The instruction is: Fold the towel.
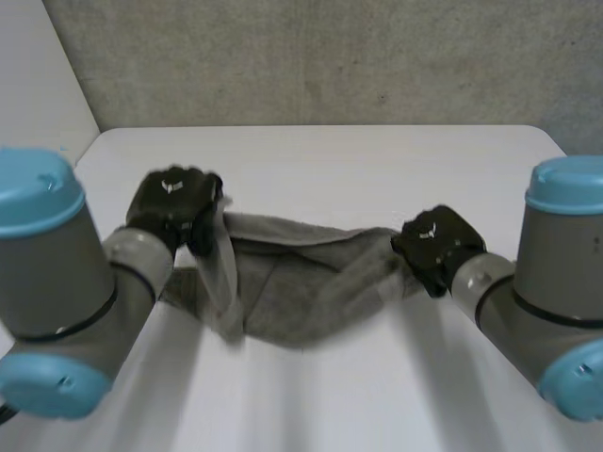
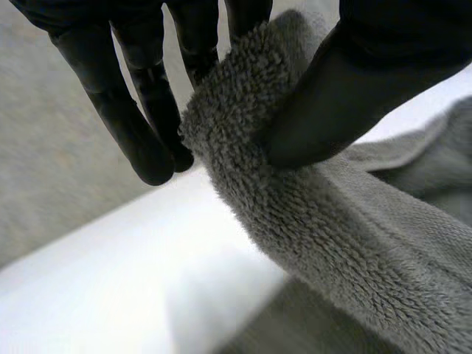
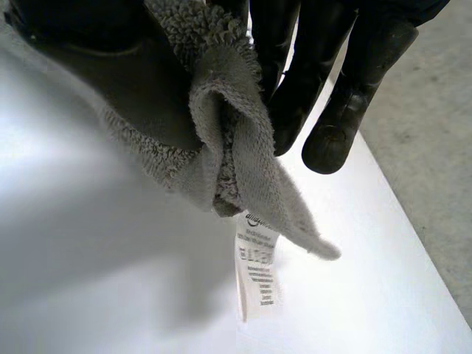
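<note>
Over the near half of the white desk (image 1: 330, 160), the grey towel (image 1: 301, 282) is held up by one long edge and sags in the middle, and its lower part seems to rest on the surface. The left robot hand (image 1: 174, 207) is grasping one end of that edge, with the thumb pressing the plush against the fingers. The right robot hand (image 1: 435, 240) is grasping the other end, a bunched corner from which a white care label (image 3: 254, 269) dangles. The step in hand looks like lifting the whole towel up off the desk. To do it well, both ends should travel level and at one pace, drawn apart just enough to take out the sag. The towel can then be laid squarely on the desk. The bunched right corner may skew the fold, so it wants smoothing as it lands. Neither grasp should let go until the cloth lies flat.
</note>
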Robot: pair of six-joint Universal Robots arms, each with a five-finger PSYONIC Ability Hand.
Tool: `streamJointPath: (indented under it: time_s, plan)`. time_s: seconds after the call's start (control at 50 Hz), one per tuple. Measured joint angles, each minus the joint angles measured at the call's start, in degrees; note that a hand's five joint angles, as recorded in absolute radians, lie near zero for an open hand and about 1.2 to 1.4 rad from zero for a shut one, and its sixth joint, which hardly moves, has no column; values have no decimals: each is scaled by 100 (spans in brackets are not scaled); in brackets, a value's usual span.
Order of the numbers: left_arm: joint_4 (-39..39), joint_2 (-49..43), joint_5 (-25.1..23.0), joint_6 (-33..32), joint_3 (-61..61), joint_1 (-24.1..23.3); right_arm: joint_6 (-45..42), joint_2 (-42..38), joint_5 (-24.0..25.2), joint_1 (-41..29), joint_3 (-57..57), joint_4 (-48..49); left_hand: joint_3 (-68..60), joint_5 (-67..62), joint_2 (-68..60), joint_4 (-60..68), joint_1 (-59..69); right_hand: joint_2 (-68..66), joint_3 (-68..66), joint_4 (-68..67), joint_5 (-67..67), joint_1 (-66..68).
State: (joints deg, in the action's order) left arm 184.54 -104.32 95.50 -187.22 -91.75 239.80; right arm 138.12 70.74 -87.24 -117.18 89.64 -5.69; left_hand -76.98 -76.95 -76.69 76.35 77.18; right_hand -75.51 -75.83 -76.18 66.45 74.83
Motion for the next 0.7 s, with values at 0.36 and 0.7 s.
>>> streamJointPath:
  time_s: [0.36, 0.7]
  plan:
    - [1277, -198, -742, -643, 3495, 558, 798, 312, 144, 28, -2476, 4062, -1025, -669, -738, 1047, 399, -14, -4, 0, 0, 0]
    - [2334, 85, -936, -92, 2453, 1066, 368, 366, 2049, 545, -1752, 2772, -1028, -687, -779, 1047, 399, -35, -30, -1, 10, 0]
